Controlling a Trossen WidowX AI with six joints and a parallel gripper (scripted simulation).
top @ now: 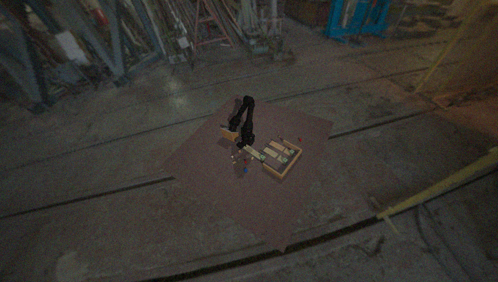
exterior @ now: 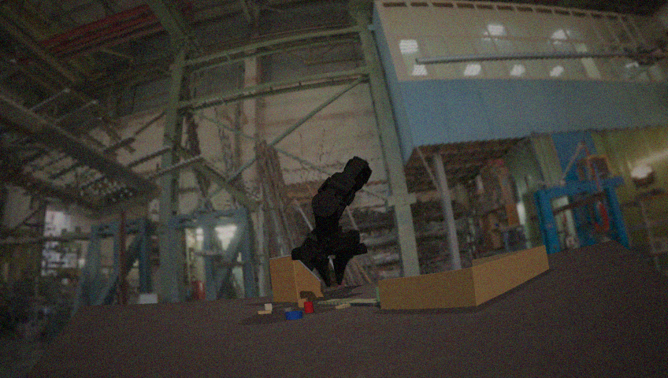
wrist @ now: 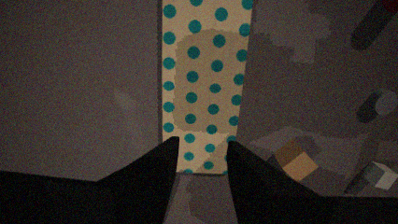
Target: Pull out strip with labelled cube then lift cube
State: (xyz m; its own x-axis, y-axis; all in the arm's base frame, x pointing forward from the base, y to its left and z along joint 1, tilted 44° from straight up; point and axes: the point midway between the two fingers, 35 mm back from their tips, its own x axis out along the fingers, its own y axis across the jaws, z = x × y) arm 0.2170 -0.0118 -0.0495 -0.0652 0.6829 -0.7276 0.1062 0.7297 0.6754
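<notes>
Dim light over everything, so small details are hard to read. Farthest left on the brown mat point(top: 209, 181) sits a tan wedge-shaped block point(exterior: 290, 279), and the black arm point(top: 244, 118) rises just beside it, folding down toward the floor. A scatter of little pieces lies in front of the wedge — a pale block point(exterior: 267, 308), a blue puck point(exterior: 294, 315) and a red cylinder point(exterior: 308, 306), close together but not touching as far as I can tell.

At the middle, the gripper point(wrist: 200, 156) points down over the near end of the dotted strip point(wrist: 206, 84), a cream band with teal spots. Its two dark fingers stand partly spread, one on either side of the strip's width, with the strip's end showing in the gap between them; they pinch nothing. A rounded shadow lies across the spots.

From above, that strip point(top: 254, 153) runs diagonally from the gripper toward the wooden tray point(top: 281, 173), with a small green-marked cube point(top: 262, 157) on its far end, just outside the tray's open side. Whether that is the labelled one I cannot make out.

Further right, inside the tray, two more tan strips point(top: 276, 148) lie side by side, each ending in a small green cube point(top: 284, 160). A tiny red thing point(top: 299, 139) sits past the tray's far corner.
</notes>
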